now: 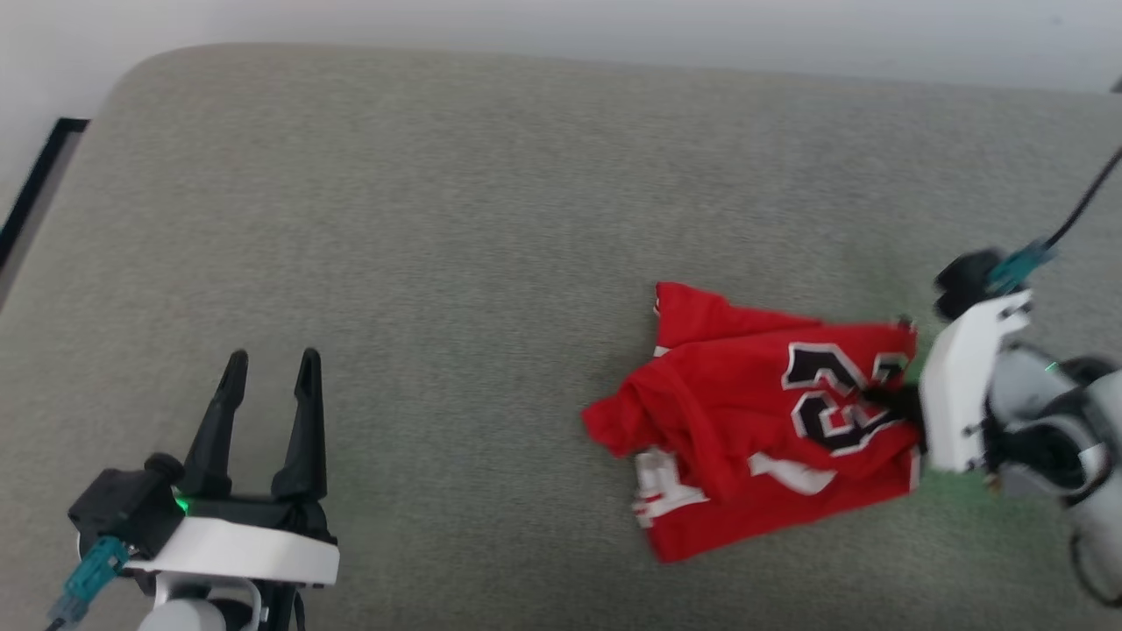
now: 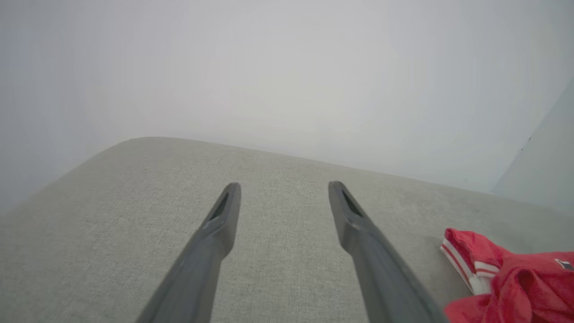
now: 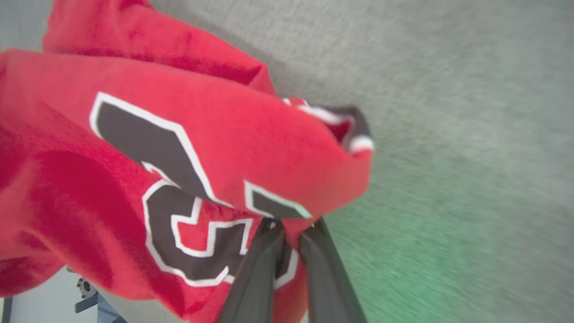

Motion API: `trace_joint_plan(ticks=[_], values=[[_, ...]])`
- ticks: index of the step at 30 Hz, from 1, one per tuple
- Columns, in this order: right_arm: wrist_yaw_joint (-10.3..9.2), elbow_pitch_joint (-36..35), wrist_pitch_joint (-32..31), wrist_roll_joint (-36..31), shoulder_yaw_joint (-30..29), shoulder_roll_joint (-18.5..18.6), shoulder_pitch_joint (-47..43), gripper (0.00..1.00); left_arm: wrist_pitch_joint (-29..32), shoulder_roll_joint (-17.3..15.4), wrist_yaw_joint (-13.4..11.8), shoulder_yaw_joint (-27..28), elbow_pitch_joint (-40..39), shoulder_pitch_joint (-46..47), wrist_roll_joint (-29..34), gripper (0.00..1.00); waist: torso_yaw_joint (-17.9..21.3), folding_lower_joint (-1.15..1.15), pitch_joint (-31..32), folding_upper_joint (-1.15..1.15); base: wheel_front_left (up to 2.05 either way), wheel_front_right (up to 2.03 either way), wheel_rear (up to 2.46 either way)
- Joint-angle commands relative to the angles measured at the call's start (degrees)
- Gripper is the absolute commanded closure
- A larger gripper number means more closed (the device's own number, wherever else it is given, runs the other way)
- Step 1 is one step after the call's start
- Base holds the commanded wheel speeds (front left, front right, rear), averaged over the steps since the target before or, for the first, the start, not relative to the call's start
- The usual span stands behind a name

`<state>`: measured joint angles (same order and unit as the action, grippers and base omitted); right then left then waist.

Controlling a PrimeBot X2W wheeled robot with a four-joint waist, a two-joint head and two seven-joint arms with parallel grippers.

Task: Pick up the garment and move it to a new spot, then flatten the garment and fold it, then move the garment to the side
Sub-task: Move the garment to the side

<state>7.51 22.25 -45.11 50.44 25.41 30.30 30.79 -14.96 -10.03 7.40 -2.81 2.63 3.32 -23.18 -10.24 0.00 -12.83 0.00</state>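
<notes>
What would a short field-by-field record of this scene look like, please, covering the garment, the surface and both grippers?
garment: red jersey with a black, white-outlined 23, crumpled, not yet flattened or folded
surface: grey fabric-covered top, garment on its right part
left gripper: open, over bare fabric, apart from the garment
right gripper: fingers closed on a fold of the garment beside the 23
lifted or not: cannot tell

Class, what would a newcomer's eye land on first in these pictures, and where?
The crumpled red jersey with its black "23", lying right of centre on the grey upholstered surface in the head view. The right gripper is pinched shut on its edge beside the number; the left gripper stands open at lower left.
</notes>
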Motion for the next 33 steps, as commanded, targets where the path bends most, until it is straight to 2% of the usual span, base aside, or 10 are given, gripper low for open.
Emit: trace_joint_plan(ticks=[1, 7, 15, 33], values=[[-0.02, -0.7, 0.0, -0.4, -0.9, 1.1, 0.6, 1.00, -0.3, -0.3, 0.1, -0.2, -0.5, 1.2, 0.7, 0.00, 1.3, 0.00, -0.4, 0.00, 0.00, 0.00, 0.00], [-0.02, -4.0, 1.0, -2.3, -3.4, 4.9, 2.1, 1.00, -0.3, -1.5, 0.1, -3.1, -1.1, 4.2, 0.9, 0.00, 4.9, 0.00, -1.2, 0.00, 0.00, 0.00, 0.00], [-0.02, -4.6, 4.9, -5.9, -5.2, 8.9, 5.1, 1.00, -0.3, -2.5, 0.1, -7.6, -1.0, 9.1, 1.0, 0.00, 9.6, 0.00, -2.9, 0.00, 0.00, 0.00, 0.00], [-0.02, 4.9, 15.8, -13.2, -5.3, 13.0, 15.7, 1.00, -0.3, -5.3, 0.1, -22.9, 0.3, 22.6, 0.9, 0.00, 19.9, 0.00, -9.5, 0.00, 0.00, 0.00, 0.00]])
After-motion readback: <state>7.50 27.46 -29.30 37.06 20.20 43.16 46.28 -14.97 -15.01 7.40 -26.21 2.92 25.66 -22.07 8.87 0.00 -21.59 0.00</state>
